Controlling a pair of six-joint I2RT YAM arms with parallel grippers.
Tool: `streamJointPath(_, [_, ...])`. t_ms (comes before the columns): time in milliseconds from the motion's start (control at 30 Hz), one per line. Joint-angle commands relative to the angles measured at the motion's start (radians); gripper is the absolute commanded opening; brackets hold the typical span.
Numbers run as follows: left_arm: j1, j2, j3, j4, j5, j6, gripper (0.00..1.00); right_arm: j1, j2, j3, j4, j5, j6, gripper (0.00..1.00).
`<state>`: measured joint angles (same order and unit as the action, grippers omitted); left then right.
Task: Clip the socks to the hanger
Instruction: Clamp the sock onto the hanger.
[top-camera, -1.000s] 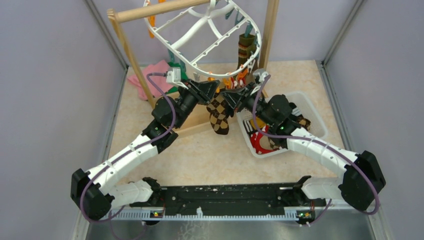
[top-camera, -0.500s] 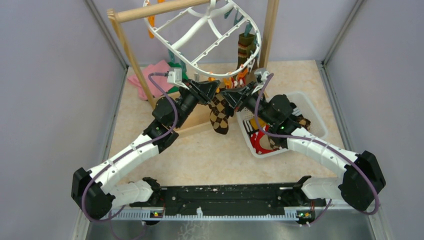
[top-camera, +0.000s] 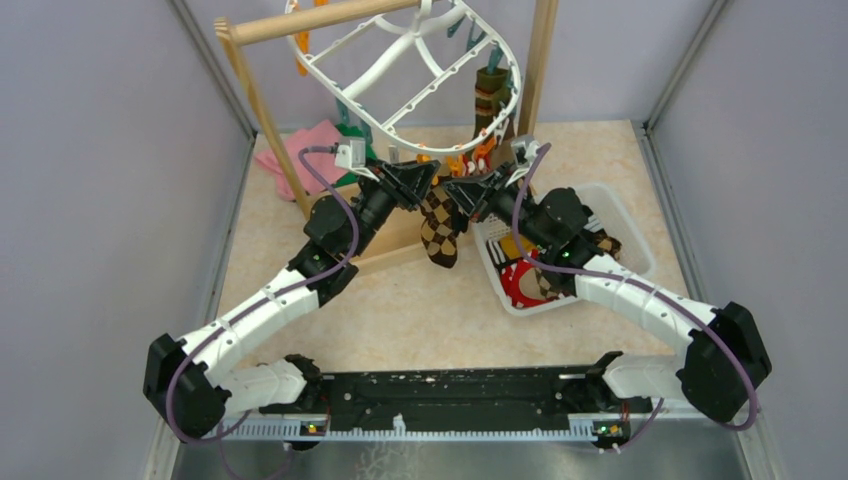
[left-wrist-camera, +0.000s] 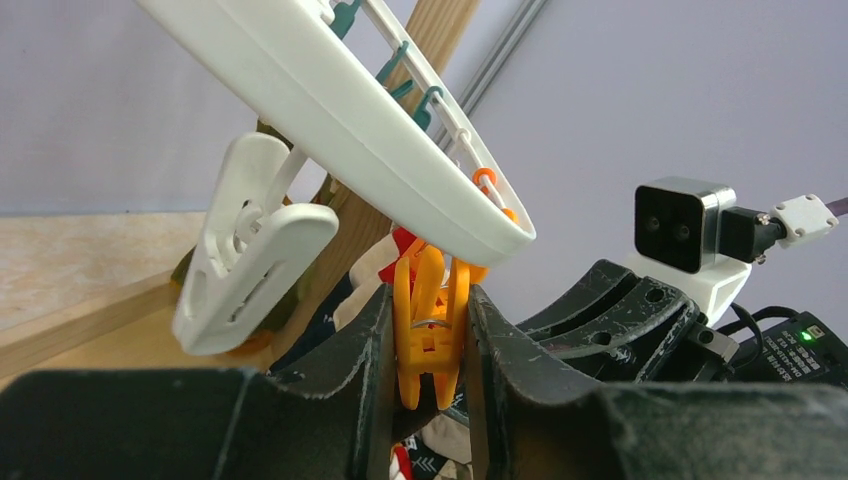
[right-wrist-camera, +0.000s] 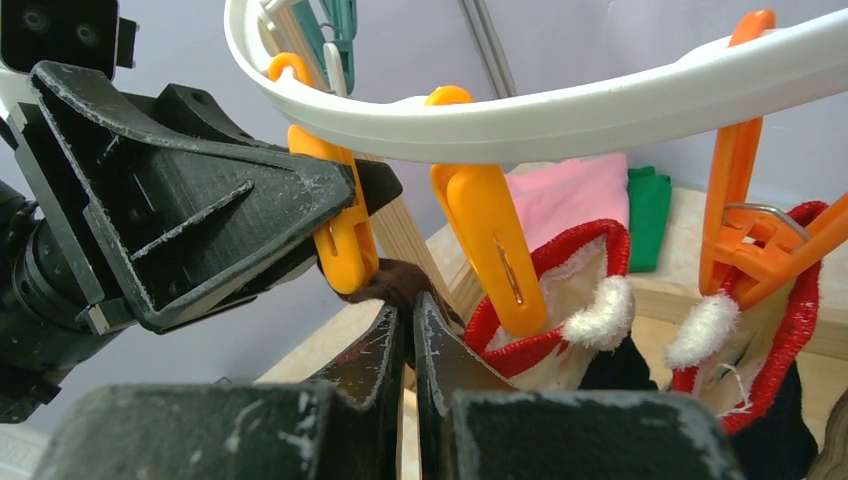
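Two arms meet under the hanger's (top-camera: 372, 122) near rim. The left gripper (left-wrist-camera: 428, 340) pinches an orange clip (left-wrist-camera: 430, 300) hanging from it. The right gripper (right-wrist-camera: 410, 330) is clamped narrow on the brown argyle sock (top-camera: 438, 230) cuff, just below that clip. The white basket (top-camera: 630, 228) at right holds a red-and-white striped sock (top-camera: 518, 285) plus other socks.

The beige speckled surface (top-camera: 400, 300) carries a wooden rack (top-camera: 262, 115), standing on it toward the back. A pink cloth (top-camera: 300, 150) lies at the foot of the rack's left post with a green cloth (right-wrist-camera: 650, 215) just beside it. A white basket (top-camera: 628, 225) sits to the rack's right.
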<state>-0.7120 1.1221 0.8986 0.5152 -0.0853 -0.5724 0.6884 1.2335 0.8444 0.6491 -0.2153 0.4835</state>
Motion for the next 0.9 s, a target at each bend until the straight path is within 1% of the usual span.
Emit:
streamJointPath(0, [-0.001,0.003,-0.022,0.019,0.079,0.03,0.0,-0.02,-0.034,0.004,0.027,-0.016,0.013,0.0])
streamJointPath(133, [0.0,0.014,-0.017,0.025,0.123,0.042,0.0,-0.023,-0.032,0.011,0.029,-0.033,0.017,0.0])
streamJointPath(500, [0.009,0.036,-0.02,0.083,0.184,0.121,0.0,-0.027,-0.048,0.006,0.016,-0.064,0.046,0.0])
streamJointPath(867, [0.024,0.033,-0.033,0.123,0.288,0.165,0.0,-0.046,-0.085,0.002,-0.063,-0.072,0.055,0.0])
